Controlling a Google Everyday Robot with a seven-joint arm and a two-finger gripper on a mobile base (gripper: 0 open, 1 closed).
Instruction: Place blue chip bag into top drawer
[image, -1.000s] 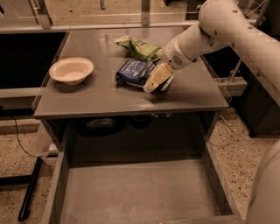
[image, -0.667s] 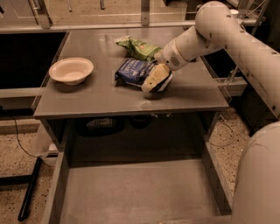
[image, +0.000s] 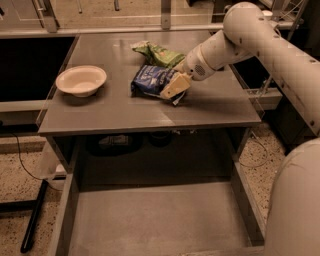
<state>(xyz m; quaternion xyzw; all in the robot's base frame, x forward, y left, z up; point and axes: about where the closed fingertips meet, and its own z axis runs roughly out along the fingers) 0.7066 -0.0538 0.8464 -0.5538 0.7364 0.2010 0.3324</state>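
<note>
Camera view has my claw (image: 175, 86) down low over the counter (image: 125, 112), resting right on the right-hand edge of the blue chip bag (image: 151, 80) and touching it. From this angle I honestly can't tell whether the claw is open, closed or actually pinching the bag, so I'm not calling it.

The blue chip bag lies crinkled and flat-ish near the middle of the counter, white lettering facing up. Just behind the bag, toward the far edge, is a green chip bag (image: 157, 53). The two look very close, but I can't tell if they touch. Well off to the left of the blue chip bag sits a pale bowl (image: 81, 80), upright, near the counter's left edge.

My white arm (image: 260, 35) comes in from the right of the bag, bending high above the far right corner.

Below and in front of the bag, the top drawer (image: 155, 220) is pulled out, showing a flat grey bottom and low side walls. So the bag is up on the counter, not in the drawer yet.
</note>
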